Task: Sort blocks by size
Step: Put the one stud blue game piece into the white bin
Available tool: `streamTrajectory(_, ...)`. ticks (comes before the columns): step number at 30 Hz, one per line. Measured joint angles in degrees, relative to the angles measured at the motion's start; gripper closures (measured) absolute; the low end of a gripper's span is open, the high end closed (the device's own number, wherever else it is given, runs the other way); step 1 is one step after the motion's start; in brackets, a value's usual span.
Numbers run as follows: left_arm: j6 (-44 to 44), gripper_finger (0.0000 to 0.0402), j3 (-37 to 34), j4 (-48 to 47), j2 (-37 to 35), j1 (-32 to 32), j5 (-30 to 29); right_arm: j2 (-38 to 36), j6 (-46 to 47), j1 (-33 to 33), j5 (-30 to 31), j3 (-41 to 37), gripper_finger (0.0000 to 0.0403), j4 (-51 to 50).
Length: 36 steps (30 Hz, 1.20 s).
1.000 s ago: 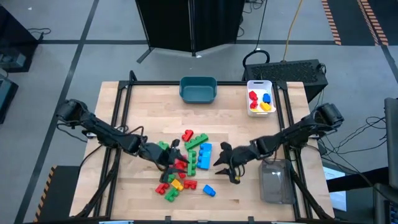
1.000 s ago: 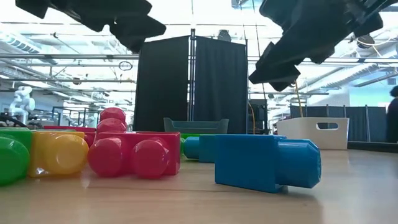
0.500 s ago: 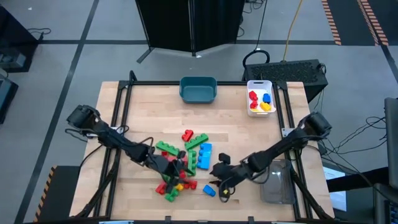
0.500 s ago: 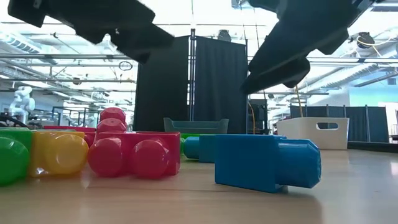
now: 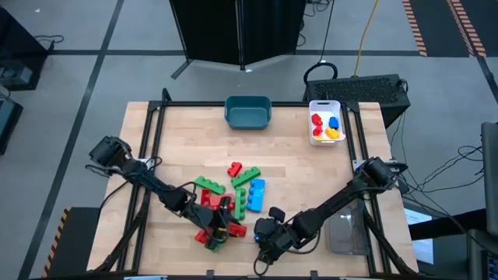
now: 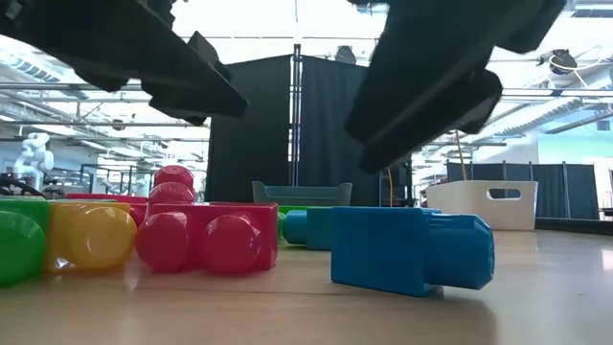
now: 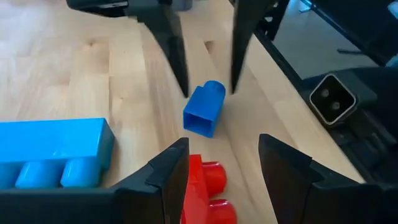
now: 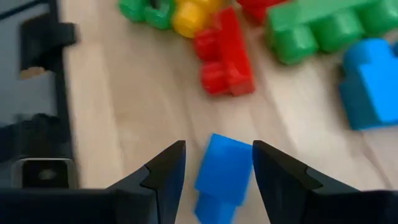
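A few blocks (image 5: pixel 324 126) lie in the far white bin (image 5: pixel 326 105) (most remain piled). Right gripper (image 8: pixel 215 167), fingers apart, straddles a small blue block (image 8: pixel 224 171); left gripper (image 7: pixel 222 171) gapes over a red block (image 7: pixel 208 186).

- A wooden table (image 5: pixel 311 167) with a pale plank top and a black metal frame along its edges.
- A teal bin (image 5: pixel 248 111) at the far edge of the table, near the middle.
- A white bin (image 5: pixel 326 123) at the far right corner of the table.
- A clear bin (image 5: pixel 346 231) at the near right edge of the table.
- A black curtain screen (image 5: pixel 237 31) on the grey floor beyond the table.
- A black box (image 5: pixel 364 90) on the floor just behind the table's far right corner, with a yellow cable (image 5: pixel 367 31) running to it.
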Motion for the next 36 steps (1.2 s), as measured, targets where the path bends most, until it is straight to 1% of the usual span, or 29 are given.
streamTrajectory(4,-1.64,0.0226,0.00,-0.93,-0.02,-1.54,-2.84,1.46,2.25,-0.07,0.90,0.08,0.0229,-1.33)
streamTrajectory(9,-1.66,0.0226,0.00,-1.17,-0.02,-2.71,-5.20,3.12,2.82,0.13,-0.57,0.15,0.0229,-0.18)
streamTrajectory(14,-1.66,0.0226,0.00,-1.15,-0.02,-2.67,-5.75,3.36,2.31,0.67,-0.69,0.13,0.0229,0.00)
streamTrajectory(21,-2.38,0.0226,-0.02,-0.88,-0.02,-2.68,-7.00,3.26,-0.81,1.58,-0.18,0.13,0.0231,-0.44)
streamTrajectory(29,-3.25,0.0226,-0.02,-0.86,-0.02,-2.74,-7.12,3.97,-3.25,2.35,-2.19,0.21,0.0258,-0.77)
streamTrajectory(36,-3.36,0.0226,-0.07,-0.58,-0.04,-2.74,-7.28,5.73,-6.21,2.78,-2.01,0.35,0.0264,-0.46)
